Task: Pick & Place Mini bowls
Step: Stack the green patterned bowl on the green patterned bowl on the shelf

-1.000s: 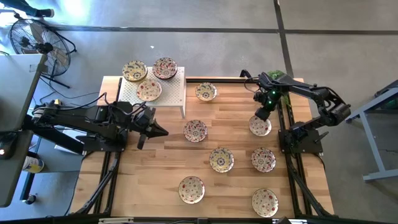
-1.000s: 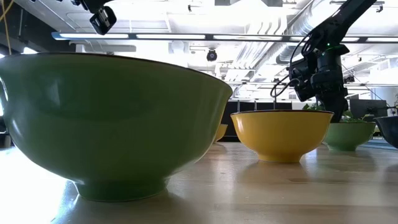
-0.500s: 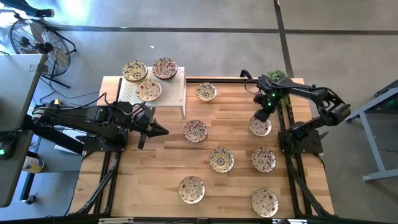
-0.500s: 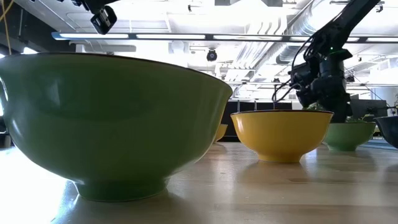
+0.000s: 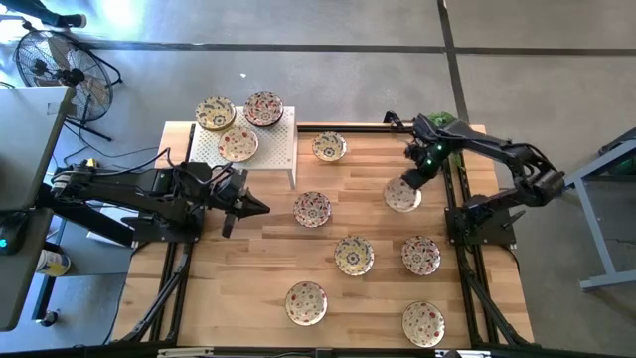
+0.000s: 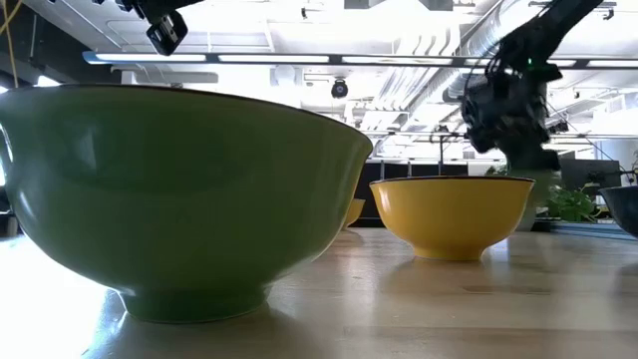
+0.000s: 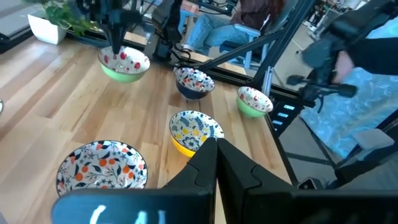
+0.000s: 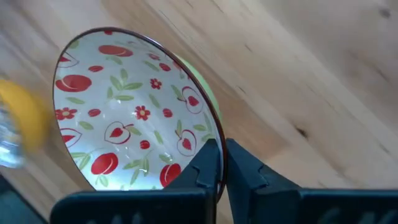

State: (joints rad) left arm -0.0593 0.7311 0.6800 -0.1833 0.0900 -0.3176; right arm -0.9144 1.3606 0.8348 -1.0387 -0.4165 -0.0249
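Jaws, right: right gripper pinched onto the rim of one mini bowl; the right wrist view shows the fingers clamped on the edge of the red-fruit bowl, which is tilted and looks off the wood.
Jaws, left: left gripper fully closed, holding nothing, parked high at the table's left side near the rack.
Held bowl: near the table's right edge, between the far row and the middle row, green underside.
Done: three bowls sit on the white perforated rack at the far left corner.
Left on table: six loose bowls – one beside the rack, one mid-table, two further toward the near side, two along the near edge.
Progress: roughly a third, judging the rack as the drop spot; fourth bowl in hand.
Next: carry across to the rack; rim-only pinch, so slip risk looks real.
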